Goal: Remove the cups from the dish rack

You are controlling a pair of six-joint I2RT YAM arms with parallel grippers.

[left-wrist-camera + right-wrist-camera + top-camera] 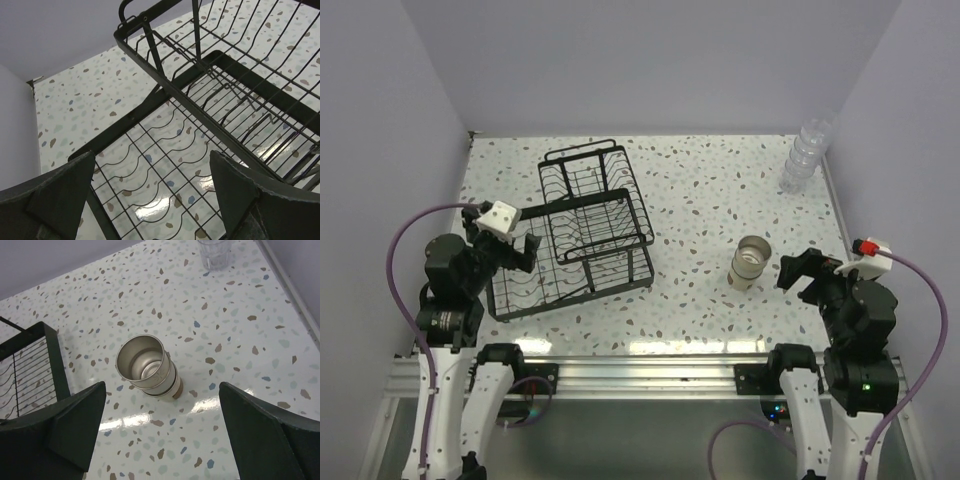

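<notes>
The black wire dish rack [585,230] stands left of centre, and no cup shows inside it. My left gripper [527,252] is open at the rack's near-left end. In the left wrist view its open jaws [155,200] hang over the rack's wire floor [165,85] with nothing between them. A nested stack of tan-beige cups [751,262] stands upright on the table to the right. My right gripper [792,275] is open just right of that stack. Seen from the right wrist, the stack [147,365] lies ahead of the open gripper [162,435], apart from both fingers.
A stack of clear plastic cups [805,155] stands at the far right by the wall, its base [215,252] at the top of the right wrist view. The rack's corner [50,355] shows at that view's left. Walls close the table on three sides.
</notes>
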